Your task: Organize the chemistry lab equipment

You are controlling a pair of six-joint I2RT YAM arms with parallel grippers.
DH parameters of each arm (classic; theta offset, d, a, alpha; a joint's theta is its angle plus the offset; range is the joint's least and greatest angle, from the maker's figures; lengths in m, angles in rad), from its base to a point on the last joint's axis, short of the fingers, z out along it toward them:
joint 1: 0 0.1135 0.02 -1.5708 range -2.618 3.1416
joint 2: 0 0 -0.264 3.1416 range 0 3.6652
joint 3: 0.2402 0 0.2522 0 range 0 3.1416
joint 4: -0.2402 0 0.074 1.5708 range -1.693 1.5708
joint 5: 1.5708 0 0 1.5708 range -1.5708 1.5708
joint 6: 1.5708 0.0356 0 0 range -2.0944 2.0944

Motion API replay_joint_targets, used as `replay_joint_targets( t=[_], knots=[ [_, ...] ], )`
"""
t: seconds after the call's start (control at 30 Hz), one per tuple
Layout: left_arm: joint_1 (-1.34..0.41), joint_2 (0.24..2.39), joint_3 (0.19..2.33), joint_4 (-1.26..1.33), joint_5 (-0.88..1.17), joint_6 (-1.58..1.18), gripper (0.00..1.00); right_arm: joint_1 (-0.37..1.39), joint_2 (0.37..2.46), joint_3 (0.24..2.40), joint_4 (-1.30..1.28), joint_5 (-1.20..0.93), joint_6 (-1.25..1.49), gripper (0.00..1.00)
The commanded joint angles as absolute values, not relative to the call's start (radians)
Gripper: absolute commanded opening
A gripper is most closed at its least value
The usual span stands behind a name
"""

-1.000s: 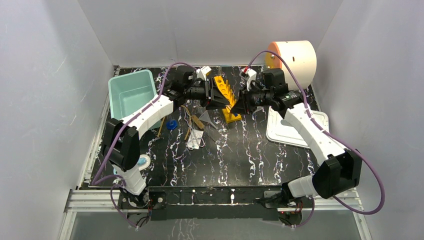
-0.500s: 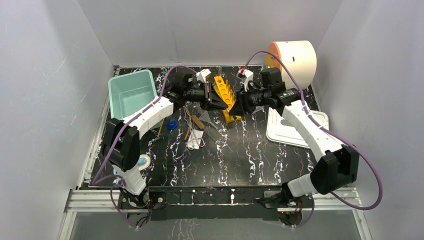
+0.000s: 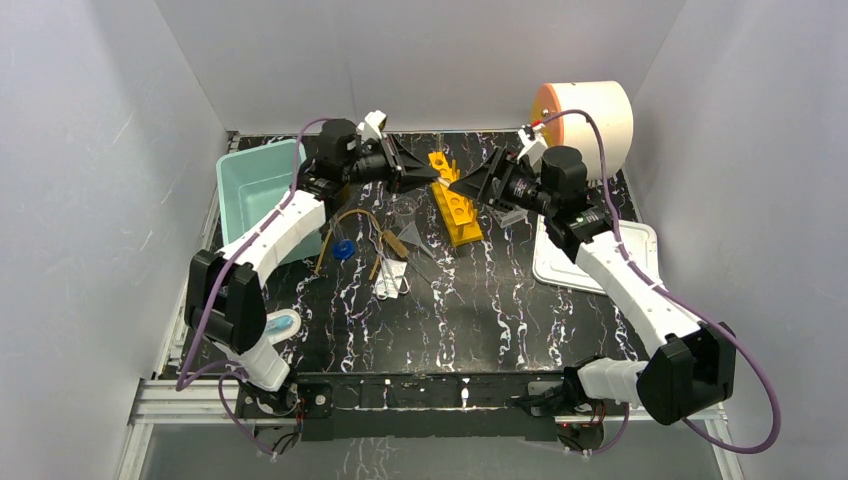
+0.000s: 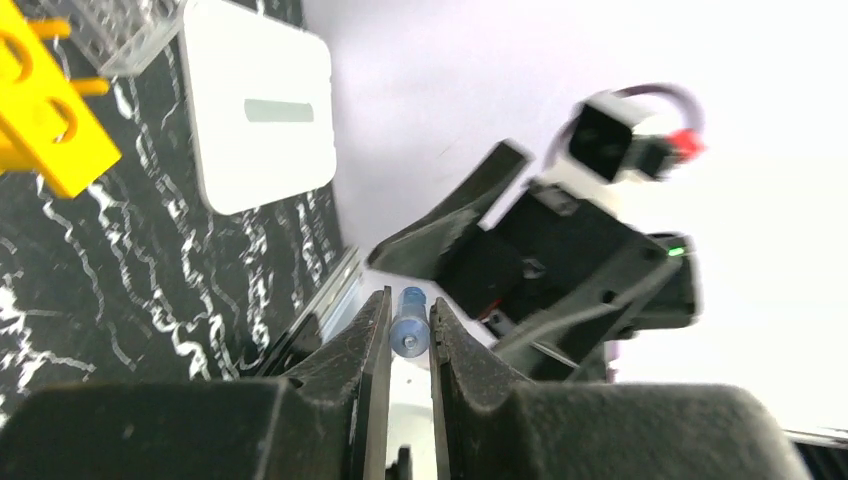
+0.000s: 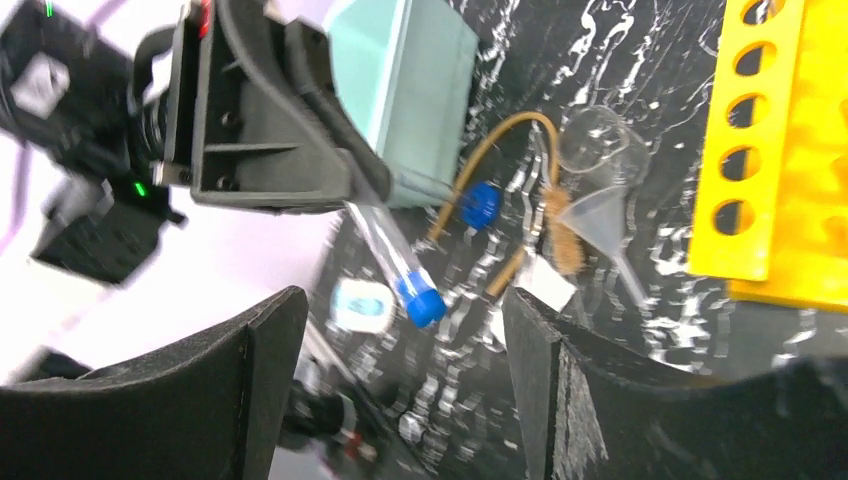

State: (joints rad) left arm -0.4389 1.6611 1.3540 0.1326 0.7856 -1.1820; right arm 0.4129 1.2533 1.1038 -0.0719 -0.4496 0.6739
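Observation:
My left gripper (image 3: 428,173) hangs above the table's far middle, shut on a clear test tube with a blue cap (image 5: 400,262). In the left wrist view the tube's end (image 4: 409,326) sits pinched between the fingers (image 4: 372,340). My right gripper (image 3: 462,186) faces it from the right, wide open with nothing held, a little apart from the tube. A yellow rack with round holes (image 3: 455,203) lies below both. An amber rubber tube (image 3: 346,217), clear beaker (image 5: 600,143), clear funnel (image 5: 598,214) and wooden-handled tools (image 3: 381,264) lie left of the rack.
A teal bin (image 3: 259,186) stands at the back left. On the right lies a white lid (image 3: 590,258), and a big paper roll (image 3: 588,116) stands at the back right. A clear cylinder with a blue base (image 3: 343,249) and a small white-blue item (image 3: 283,324) are on the left. A clear tube rack (image 4: 128,30) is near the lid.
The right gripper opened wide and rose a little. The left gripper closed on the tube and lifted away toward the back left with it.

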Motion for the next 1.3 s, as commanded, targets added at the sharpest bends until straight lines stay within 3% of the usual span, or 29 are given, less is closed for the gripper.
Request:
replay_joint_targets(
  t=[0.0, 0.33, 0.9, 0.97, 1.1, 1.17, 1.27],
  knots=[
    [-0.423, 1.584, 1.371, 0.283, 0.729, -1.362, 0.00, 0.419, 1.214, 1.041, 0.220, -0.325, 1.159, 0.79],
    [-0.418, 1.623, 1.294, 0.506, 0.717, -1.592, 0.00, 0.419, 1.277, 1.012, 0.416, -0.314, 1.434, 0.61],
    [-0.395, 1.632, 1.288, 0.511, 0.751, -1.593, 0.00, 0.419, 1.264, 1.035, 0.328, -0.314, 1.431, 0.20],
    [-0.392, 1.631, 1.304, 0.443, 0.766, -1.548, 0.13, 0.419, 1.266, 1.053, 0.284, -0.317, 1.400, 0.19],
    [-0.369, 1.614, 1.302, 0.344, 0.787, -1.468, 0.56, 0.403, 1.284, 1.117, 0.170, -0.321, 1.243, 0.18],
    [-0.339, 1.599, 1.308, 0.215, 0.785, -1.379, 0.67, 0.397, 1.316, 1.196, 0.020, -0.333, 1.063, 0.18],
    [-0.296, 1.590, 1.402, -0.155, 0.721, -1.100, 0.75, 0.394, 1.344, 1.289, -0.224, -0.306, 0.817, 0.18]
  ],
)
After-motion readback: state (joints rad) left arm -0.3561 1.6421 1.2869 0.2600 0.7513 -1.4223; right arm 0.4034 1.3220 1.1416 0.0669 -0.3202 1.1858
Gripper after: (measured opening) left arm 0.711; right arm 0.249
